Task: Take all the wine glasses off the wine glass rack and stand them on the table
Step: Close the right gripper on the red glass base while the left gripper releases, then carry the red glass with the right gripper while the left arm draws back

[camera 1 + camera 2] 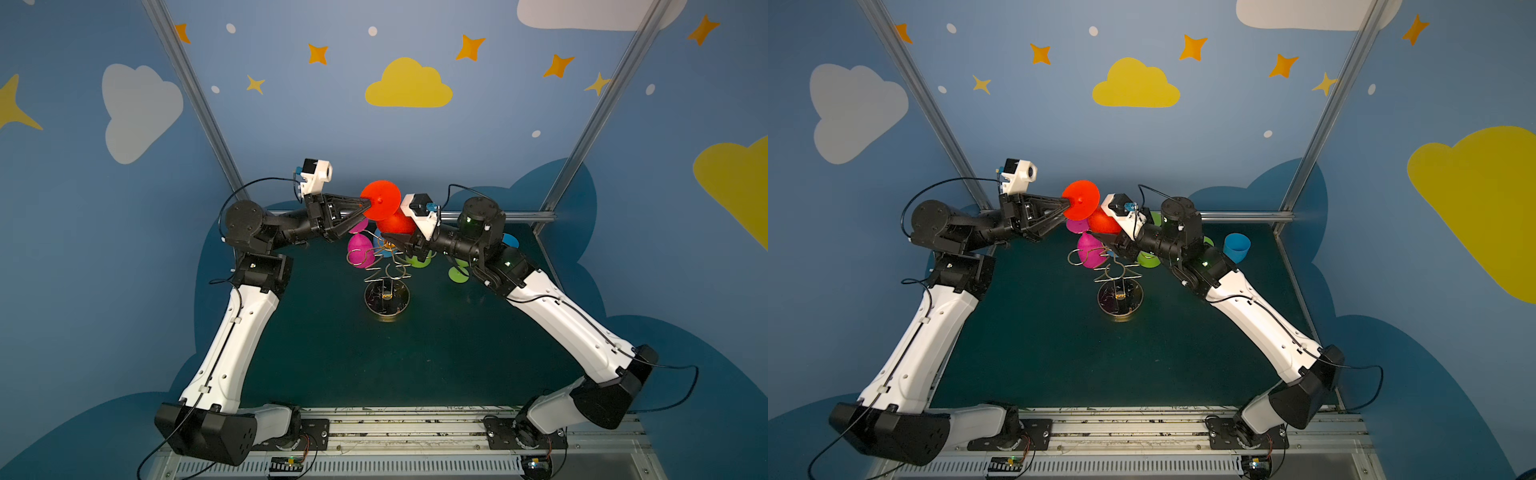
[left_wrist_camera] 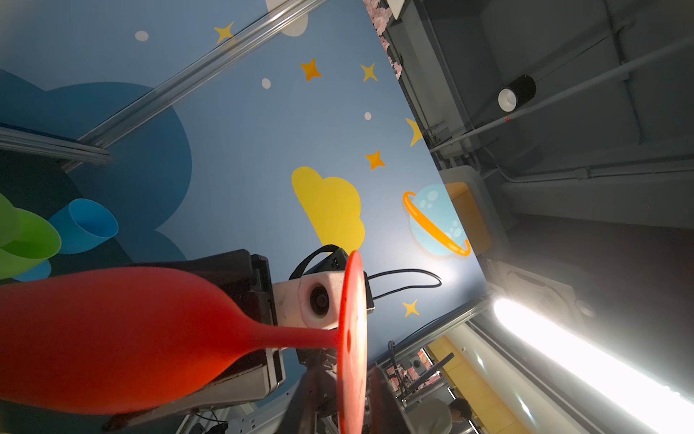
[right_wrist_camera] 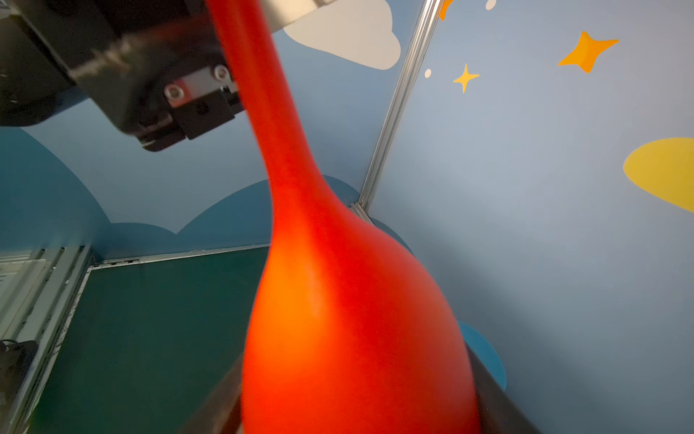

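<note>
A red wine glass (image 1: 380,199) (image 1: 1080,200) hangs in the air above the wine glass rack (image 1: 386,301) (image 1: 1119,297), foot uppermost, clear of the gold wire loops. My left gripper (image 1: 365,205) (image 1: 1066,206) (image 2: 349,398) stands open astride the edge of the round foot, with slight gaps on both sides. My right gripper (image 1: 392,232) (image 1: 1100,235) (image 3: 356,406) is shut on the red bowl (image 3: 338,300), a finger pressed against each side. In the left wrist view, stem and bowl (image 2: 112,338) run sideways.
A pink glass (image 1: 359,249) (image 1: 1090,251) sits at the rack's left loops. Green glasses (image 1: 459,274) (image 1: 1148,259) stand on the dark green table behind the right arm, with a blue cup (image 1: 1236,247) (image 2: 88,225) further back. Metal frame posts line the back corners.
</note>
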